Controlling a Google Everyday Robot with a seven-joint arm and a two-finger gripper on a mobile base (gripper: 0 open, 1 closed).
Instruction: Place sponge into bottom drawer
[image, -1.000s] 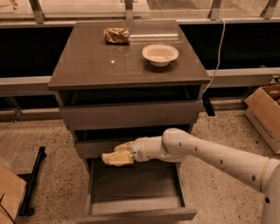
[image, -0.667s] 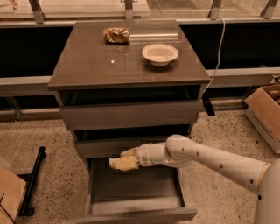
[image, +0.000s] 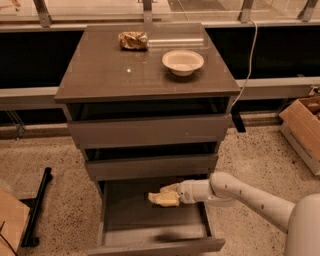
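One sponge, gripped in the tool, hangs lower than a second ago, now inside the open bottom drawer beneath the counter front edge; release judged next.

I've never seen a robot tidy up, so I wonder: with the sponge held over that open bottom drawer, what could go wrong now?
1. The pincer seems to grip the sponge by one end only, so it may slip out early and land crooked in the bottom drawer.
2. The pincer sits close under the middle drawer, so pulling up carelessly could knock its front.
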